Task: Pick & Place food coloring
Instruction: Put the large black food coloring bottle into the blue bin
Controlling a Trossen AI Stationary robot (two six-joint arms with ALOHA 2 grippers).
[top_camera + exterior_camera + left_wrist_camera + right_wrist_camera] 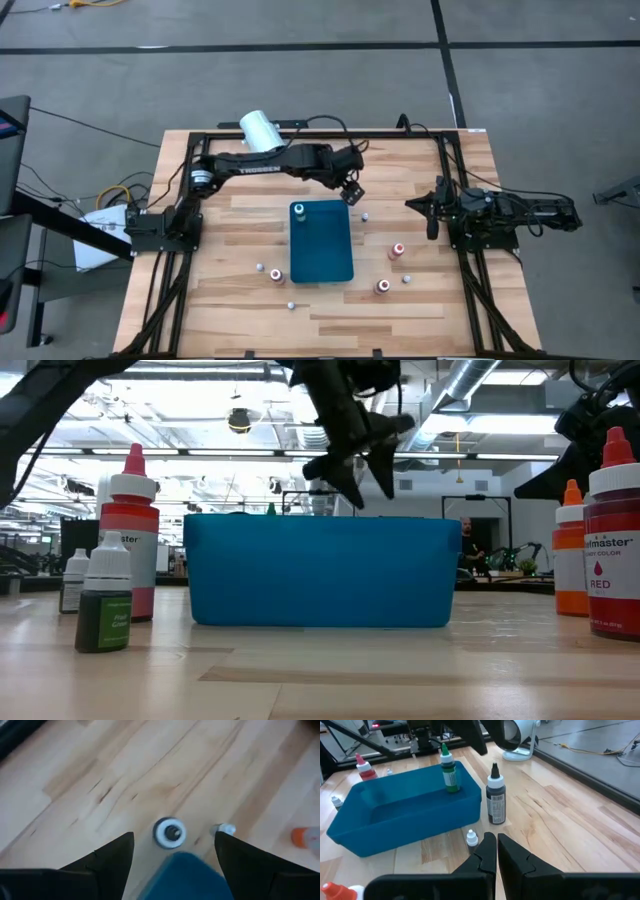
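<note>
Several small food coloring bottles stand upright on the wooden table around a blue tray [335, 255]. A green one [449, 770] stands on its base inside the tray, at its far left corner. A dark bottle with a black tip [495, 795] stands just off the tray's far right corner. My left gripper [352, 192] hangs open above that dark bottle [170, 832], a finger to either side in the left wrist view, clear of it. My right gripper [432, 215] rests shut at the table's right side, holding nothing.
A red bottle, an orange one and a tiny one [407, 279] stand right of the tray. Others [277, 274] [291, 305] stand at its near left. A tiny white bottle [471, 838] is beside the dark one. A white cylinder [262, 130] lies at the far edge.
</note>
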